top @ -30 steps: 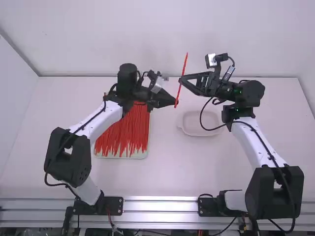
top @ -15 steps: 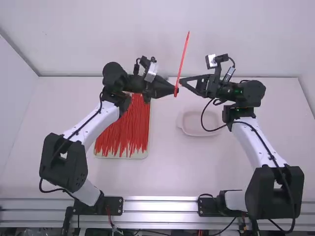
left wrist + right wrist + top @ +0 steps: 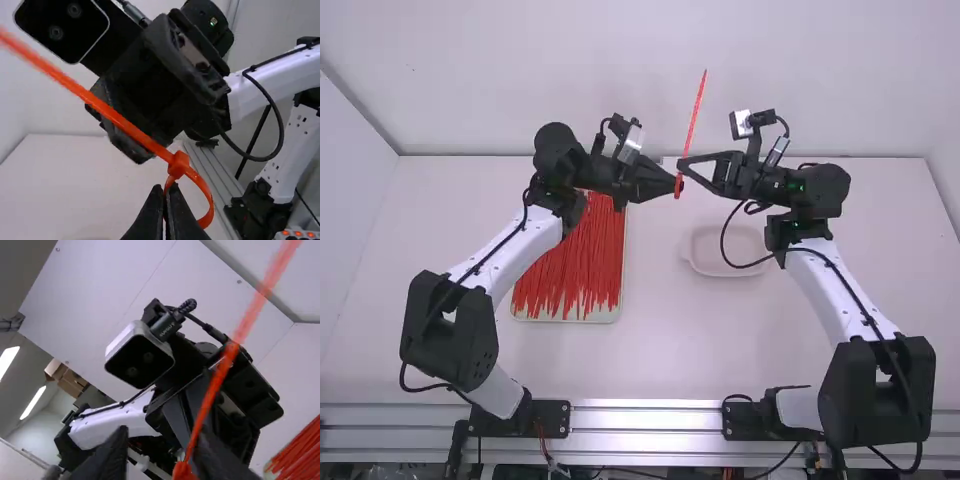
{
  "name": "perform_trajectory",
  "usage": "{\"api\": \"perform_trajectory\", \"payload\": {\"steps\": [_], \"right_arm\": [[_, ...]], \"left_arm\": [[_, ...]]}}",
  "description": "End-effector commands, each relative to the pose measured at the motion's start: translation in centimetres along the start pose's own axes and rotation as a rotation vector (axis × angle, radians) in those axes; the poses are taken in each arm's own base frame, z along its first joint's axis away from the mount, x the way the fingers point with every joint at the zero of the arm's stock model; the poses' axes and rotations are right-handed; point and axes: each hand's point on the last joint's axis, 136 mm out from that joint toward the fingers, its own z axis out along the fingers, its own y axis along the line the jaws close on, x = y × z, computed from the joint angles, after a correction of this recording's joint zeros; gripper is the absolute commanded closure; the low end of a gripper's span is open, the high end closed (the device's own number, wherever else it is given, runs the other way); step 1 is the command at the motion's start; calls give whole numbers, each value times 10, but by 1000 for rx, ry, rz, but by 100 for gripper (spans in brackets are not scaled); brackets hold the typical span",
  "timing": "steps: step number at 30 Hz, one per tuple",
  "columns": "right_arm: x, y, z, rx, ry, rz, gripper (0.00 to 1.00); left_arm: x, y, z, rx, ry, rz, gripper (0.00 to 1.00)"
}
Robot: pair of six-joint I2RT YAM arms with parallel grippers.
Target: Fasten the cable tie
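Pinching one red cable tie [image 3: 693, 120], left jaws face parted right jaws.

Cable tie [image 3: 100, 107] tail — blurred, edge-cropped

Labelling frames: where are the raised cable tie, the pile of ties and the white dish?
cable tie [image 3: 178, 162]: left wrist view, its head.
pile of ties [image 3: 575, 270]: high view, its middle.
white dish [image 3: 705, 252]: high view, its bare inside.

A white dish [image 3: 705, 252] sits on the table [image 3: 420, 230].
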Motion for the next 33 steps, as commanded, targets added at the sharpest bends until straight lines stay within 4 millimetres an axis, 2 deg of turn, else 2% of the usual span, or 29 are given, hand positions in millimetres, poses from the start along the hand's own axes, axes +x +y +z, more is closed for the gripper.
{"api": "perform_trajectory", "payload": {"steps": [1,2,3,10,12,13,14,19,24,29,33], "right_arm": [[-6,19,2,-19,-10,-56,86],[-6,19,2,-19,-10,-56,86],[-7,19,1,-17,-10,-55,100],[-2,10,4,-1,9,-57,100],[0,4,1,14,22,-64,100],[1,2,-1,19,30,-66,100],[3,1,-2,21,43,-79,100],[5,-2,-13,30,73,-126,100],[7,-5,-28,44,104,-176,100],[-9,-14,-47,97,40,-212,100],[-22,-33,-65,169,-35,-206,100]], "left_arm": [[-14,-7,1,1,-9,61,98],[-14,-7,1,1,-9,61,98],[-15,-8,3,8,-10,68,98],[-15,-8,4,7,-11,67,97],[-15,-3,4,-20,-19,47,65],[-15,1,5,-41,-24,31,54],[-14,7,3,-69,-29,11,1],[-9,25,-13,-149,-28,-37,1],[8,43,-37,-233,-10,-192,1],[26,57,-69,-311,0,-355,1],[31,53,-85,-295,3,-410,1]]}}
